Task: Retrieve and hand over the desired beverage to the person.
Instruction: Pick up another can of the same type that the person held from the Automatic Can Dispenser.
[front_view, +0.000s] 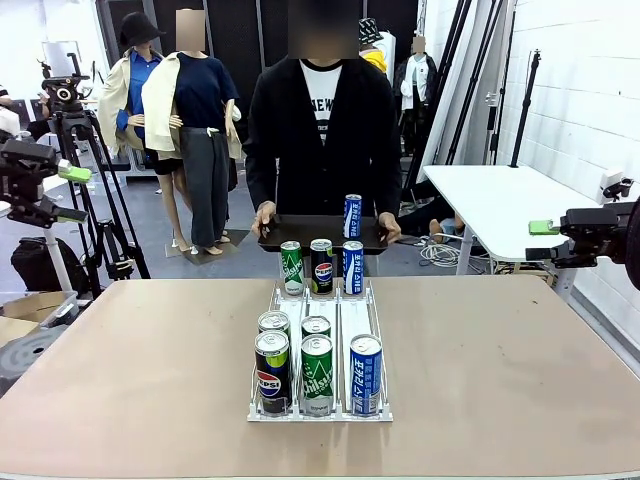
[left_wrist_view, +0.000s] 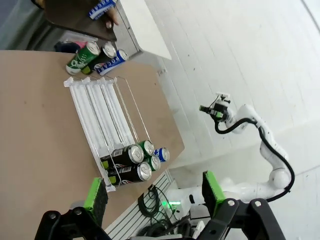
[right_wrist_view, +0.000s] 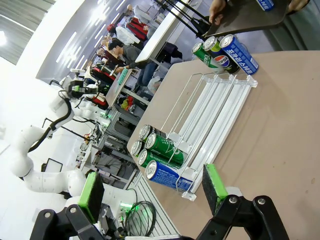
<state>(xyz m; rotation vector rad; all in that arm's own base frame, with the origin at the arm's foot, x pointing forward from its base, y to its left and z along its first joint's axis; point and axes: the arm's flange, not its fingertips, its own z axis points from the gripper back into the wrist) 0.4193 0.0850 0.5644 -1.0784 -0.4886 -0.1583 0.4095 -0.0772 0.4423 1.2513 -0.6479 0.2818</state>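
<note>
The person (front_view: 320, 130) stands at the far side of the worktop (front_view: 520, 370), both hands on a dark tray (front_view: 300, 233) with one blue can (front_view: 352, 215) upright on it. A white three-lane rack (front_view: 355, 315) sits mid-worktop: three cans (front_view: 321, 266) at its far end – green, black, blue – and five cans (front_view: 317, 362) crowded at its near end. The left gripper (front_view: 68, 193) hangs raised off the left side and the right gripper (front_view: 541, 241) off the right, both well apart from the rack, jaws wide with nothing between them.
</note>
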